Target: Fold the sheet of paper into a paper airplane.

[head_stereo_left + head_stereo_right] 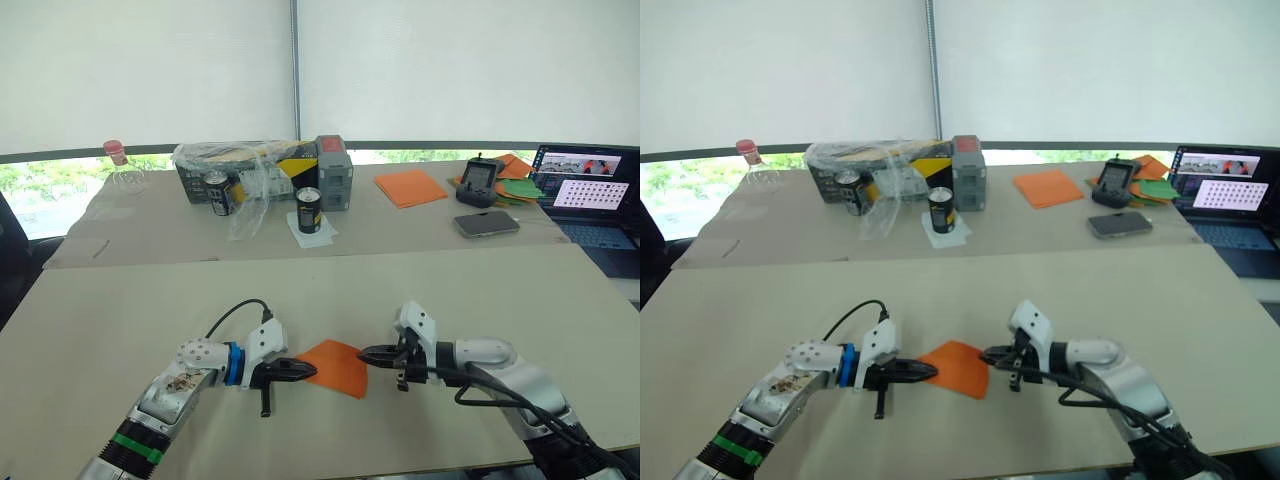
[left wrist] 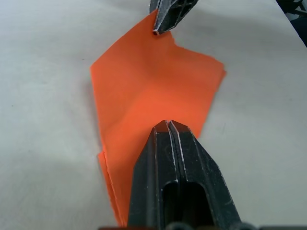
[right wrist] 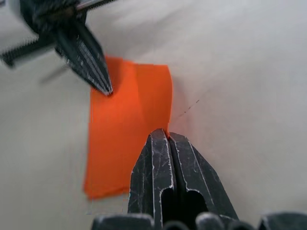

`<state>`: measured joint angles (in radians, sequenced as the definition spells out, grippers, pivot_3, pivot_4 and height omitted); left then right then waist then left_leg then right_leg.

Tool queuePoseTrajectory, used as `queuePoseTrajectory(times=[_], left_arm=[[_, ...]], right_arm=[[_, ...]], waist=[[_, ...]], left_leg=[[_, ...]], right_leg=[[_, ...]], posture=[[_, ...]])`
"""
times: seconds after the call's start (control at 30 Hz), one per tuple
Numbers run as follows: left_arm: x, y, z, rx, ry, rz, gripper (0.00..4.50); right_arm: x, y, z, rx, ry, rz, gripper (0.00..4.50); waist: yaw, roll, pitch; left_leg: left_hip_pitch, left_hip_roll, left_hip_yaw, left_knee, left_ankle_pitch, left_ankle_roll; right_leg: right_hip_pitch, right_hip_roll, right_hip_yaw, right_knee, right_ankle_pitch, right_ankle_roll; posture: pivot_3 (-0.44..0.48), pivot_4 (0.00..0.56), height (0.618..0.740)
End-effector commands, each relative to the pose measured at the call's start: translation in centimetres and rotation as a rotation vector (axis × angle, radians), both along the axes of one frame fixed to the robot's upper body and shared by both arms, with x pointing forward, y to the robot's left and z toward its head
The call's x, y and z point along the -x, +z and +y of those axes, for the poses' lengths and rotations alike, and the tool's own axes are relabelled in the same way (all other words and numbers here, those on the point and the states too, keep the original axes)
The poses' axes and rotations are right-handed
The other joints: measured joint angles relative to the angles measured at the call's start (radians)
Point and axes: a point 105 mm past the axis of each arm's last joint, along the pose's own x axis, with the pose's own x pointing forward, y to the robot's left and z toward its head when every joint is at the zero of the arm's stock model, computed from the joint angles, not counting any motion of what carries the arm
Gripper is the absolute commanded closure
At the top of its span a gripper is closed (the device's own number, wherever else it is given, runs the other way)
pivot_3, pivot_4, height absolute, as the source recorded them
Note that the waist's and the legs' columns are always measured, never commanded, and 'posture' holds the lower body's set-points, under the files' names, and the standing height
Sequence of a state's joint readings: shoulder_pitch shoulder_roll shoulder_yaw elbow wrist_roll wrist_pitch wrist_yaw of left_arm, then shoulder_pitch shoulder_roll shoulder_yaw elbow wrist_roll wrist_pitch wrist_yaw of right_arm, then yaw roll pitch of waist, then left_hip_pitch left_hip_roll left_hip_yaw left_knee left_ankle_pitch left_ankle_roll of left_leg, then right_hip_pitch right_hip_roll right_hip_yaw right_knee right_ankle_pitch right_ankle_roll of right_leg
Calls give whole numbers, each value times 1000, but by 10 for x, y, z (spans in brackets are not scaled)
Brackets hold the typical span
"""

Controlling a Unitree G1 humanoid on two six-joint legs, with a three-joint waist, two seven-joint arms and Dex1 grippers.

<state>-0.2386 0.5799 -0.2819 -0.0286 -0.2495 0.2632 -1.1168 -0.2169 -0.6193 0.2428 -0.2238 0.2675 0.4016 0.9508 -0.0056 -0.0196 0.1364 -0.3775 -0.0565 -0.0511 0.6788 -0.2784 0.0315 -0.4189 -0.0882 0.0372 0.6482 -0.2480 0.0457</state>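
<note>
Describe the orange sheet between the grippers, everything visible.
The sheet of paper is thin, plain bright orange, already folded: layered edges show along one side in the left wrist view, with soft creases across its face. It lies nearly flat on the beige table, directly in front of the robot. The left gripper, fingers closed, presses on one end; the right gripper, also closed, meets the opposite edge. Whether either actually pinches a layer cannot be told. No pointed nose or wings yet.

near table: bare around the sheet of paper, open on all sides | far table: crowded (cans, wrapped box, phone) | far right: laptop
</note>
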Motion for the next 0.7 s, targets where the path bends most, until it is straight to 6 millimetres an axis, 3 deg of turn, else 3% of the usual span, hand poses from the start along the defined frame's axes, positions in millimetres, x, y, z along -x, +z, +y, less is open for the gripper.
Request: queuePoseTrajectory(times=[0.03,0.2,0.33,0.7], left_arm=[[1,-25,13,-80,55,79,4500],[0,-25,13,-81,55,80,4500],[1,-26,12,-80,50,84,4500],[-6,-18,13,-73,52,68,4500]], right_arm=[[6,8,4,88,124,-320,4464],[21,2,8,100,219,-433,4464],[30,-3,12,76,239,-397,4464],[35,-29,20,143,257,-322,4464]], waist=[[0,0,0],[0,0,0],[-1,0,0],[0,0,0]], left_leg=[[0,0,0,0,0,0],[5,0,0,0,0,0],[12,1,0,-1,0,0],[14,1,0,-1,0,0]], right_leg=[[0,0,0,0,0,0],[5,1,0,0,0,0],[14,2,0,-3,0,0],[16,2,0,-3,0,0]], posture=[[0,150,740],[0,150,740],[0,150,740],[0,150,740]])
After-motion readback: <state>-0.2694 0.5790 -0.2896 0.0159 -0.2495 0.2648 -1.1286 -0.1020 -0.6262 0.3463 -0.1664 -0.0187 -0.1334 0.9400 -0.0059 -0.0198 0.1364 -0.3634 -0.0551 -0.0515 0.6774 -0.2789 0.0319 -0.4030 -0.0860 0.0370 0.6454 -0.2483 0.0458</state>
